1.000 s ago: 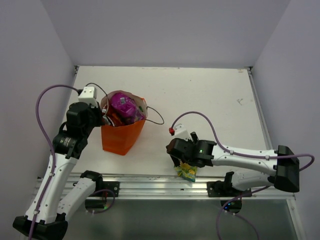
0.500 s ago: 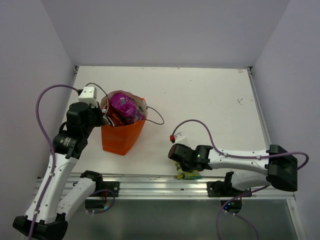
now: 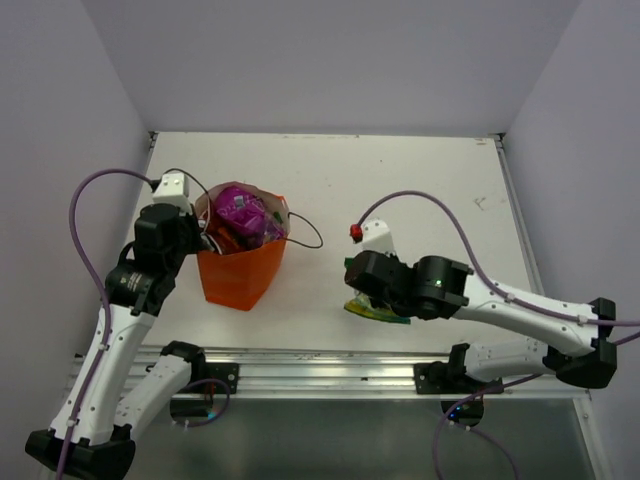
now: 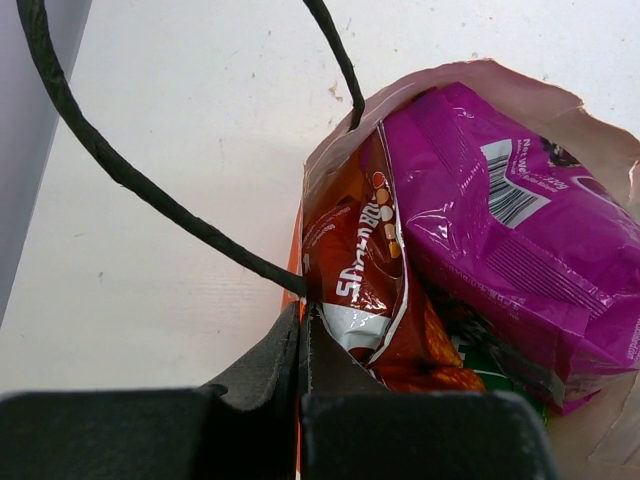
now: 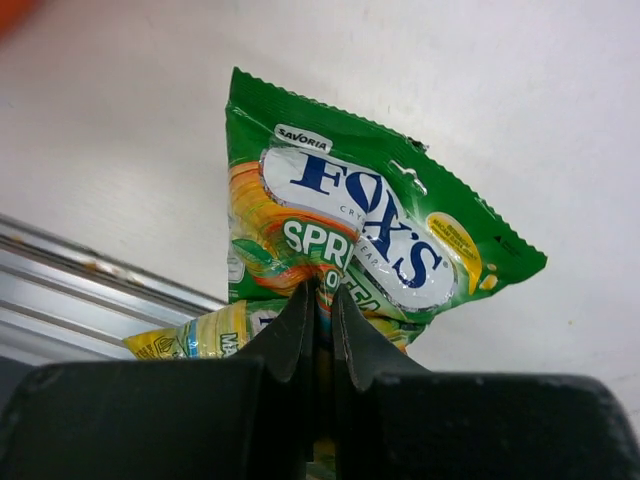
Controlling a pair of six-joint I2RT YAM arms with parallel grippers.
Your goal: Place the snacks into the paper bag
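Observation:
The orange paper bag [image 3: 238, 275] stands upright at the left of the table. My left gripper [image 3: 200, 237] is shut on its near rim, with the orange paper edge pinched between the fingers [image 4: 270, 360]. Inside the paper bag [image 4: 600, 130] lie a purple packet [image 4: 500, 220], a red snack bag [image 4: 360, 270] and a sliver of a green packet [image 4: 475, 348]. My right gripper [image 3: 362, 298] is shut on the small yellow-green packet [image 3: 374, 311], which hangs well above the table near the front edge. In the right wrist view the fingers pinch the yellow-green packet [image 5: 370, 220] at its lower middle.
A dark cord handle [image 4: 150, 190] loops out over the table beside the bag, and another [image 3: 310, 238] trails to the bag's right. An aluminium rail [image 3: 300, 365] runs along the near edge, seen also as the rail [image 5: 80, 290] just left of the held packet. White walls enclose the table [image 3: 420, 190].
My right gripper has shut on the yellow-green packet and lifted it from beside the rail, moving away from the front edge. The left gripper and bag shifted slightly left.

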